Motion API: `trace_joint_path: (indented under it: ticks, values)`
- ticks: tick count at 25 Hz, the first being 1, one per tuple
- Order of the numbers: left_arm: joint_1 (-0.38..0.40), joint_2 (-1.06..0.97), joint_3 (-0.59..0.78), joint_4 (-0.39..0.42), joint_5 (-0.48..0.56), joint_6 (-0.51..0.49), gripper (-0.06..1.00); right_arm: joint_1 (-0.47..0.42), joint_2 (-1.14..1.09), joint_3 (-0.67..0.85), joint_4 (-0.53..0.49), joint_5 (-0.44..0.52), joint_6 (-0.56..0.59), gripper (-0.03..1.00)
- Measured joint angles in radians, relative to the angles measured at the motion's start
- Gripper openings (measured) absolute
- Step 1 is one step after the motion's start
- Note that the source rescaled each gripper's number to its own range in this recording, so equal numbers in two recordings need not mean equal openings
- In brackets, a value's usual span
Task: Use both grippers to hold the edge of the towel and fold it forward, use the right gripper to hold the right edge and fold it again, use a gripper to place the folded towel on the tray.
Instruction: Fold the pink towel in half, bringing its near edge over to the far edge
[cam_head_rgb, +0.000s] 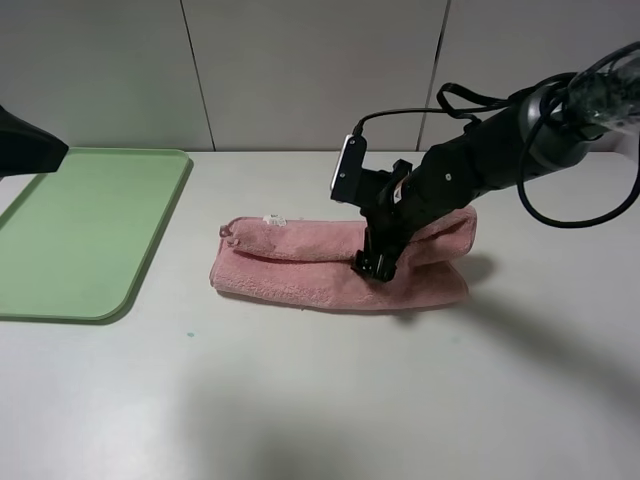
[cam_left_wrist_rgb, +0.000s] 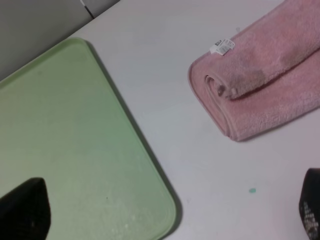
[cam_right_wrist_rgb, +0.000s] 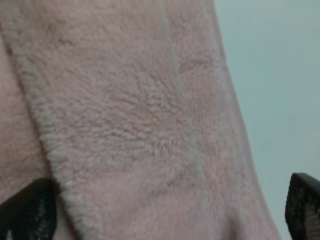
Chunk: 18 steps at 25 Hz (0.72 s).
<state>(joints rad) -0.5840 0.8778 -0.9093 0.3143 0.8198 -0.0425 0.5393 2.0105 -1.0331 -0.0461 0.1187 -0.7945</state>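
White desk, grey panelled wall, one folded pink towel at centre, one green tray at left, two hands spread wide, left hand empty above tray edge, right hand over towel

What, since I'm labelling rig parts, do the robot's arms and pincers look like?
Both arms are black. The right arm has jointed segments, a white-grey oblong module, looping black cable, and a black pincer whose finger pads look dimpled. The left arm shows only black casing.
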Motion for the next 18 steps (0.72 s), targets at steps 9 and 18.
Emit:
trace_joint_path:
  ticks: [9, 18]
  values:
    - [0.0, 0.0, 0.0, 0.0, 0.0, 0.0, 1.0, 0.0, 0.006, -0.015, -0.022, -0.047, 0.0, 1.0]
    - [0.0, 0.0, 0.0, 0.0, 0.0, 0.0, 1.0, -0.008, 0.007, -0.167, -0.06, 0.08, 0.0, 1.0]
